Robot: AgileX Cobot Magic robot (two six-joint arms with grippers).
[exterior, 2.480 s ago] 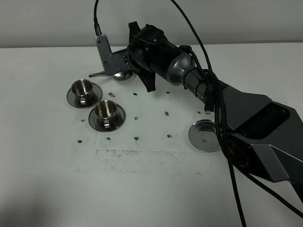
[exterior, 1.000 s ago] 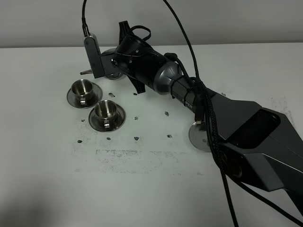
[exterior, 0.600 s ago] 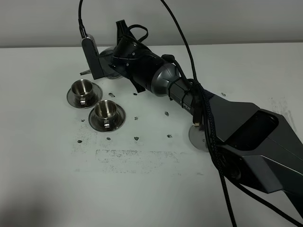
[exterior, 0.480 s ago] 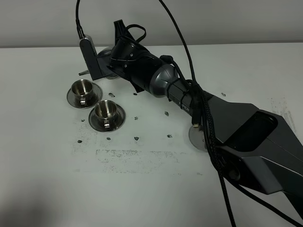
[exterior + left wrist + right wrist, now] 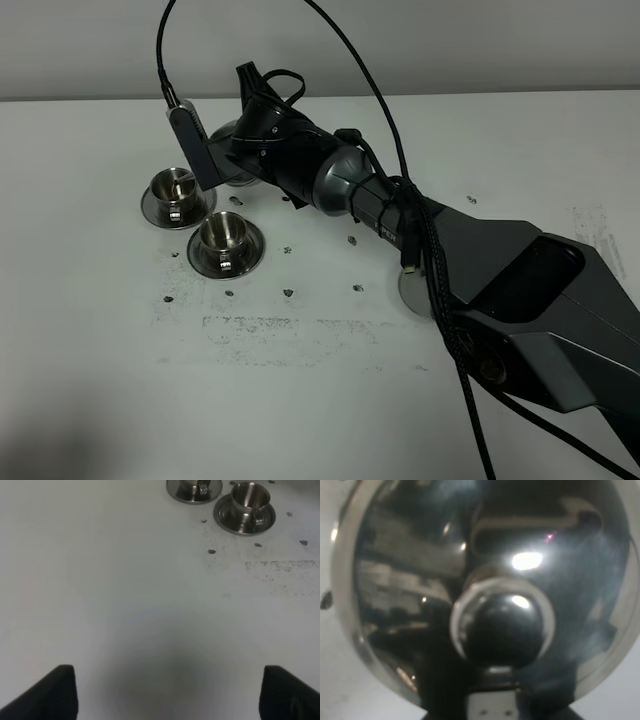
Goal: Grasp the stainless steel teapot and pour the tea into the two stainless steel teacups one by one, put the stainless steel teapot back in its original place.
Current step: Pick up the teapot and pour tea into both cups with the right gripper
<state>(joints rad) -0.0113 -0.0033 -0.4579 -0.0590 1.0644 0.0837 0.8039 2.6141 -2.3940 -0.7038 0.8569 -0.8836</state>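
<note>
Right end effector [image 5: 240,150]: apparently clamped on teapot [image 5: 485,595] (jaws hidden)
Far teacup [image 5: 176,186]: just beside teapot, toward robot's left

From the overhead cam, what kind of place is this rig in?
Probably a robot test bench, not a kitchen: bare white table with dark scuff marks, plain pale wall behind, and a cabled arm holding a steel teapot near two teacups.

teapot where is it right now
In the exterior high view the teapot is left of centre near the back, mostly hidden by the right arm, just behind the rear teacup; its lid fills the right wrist view.
</note>
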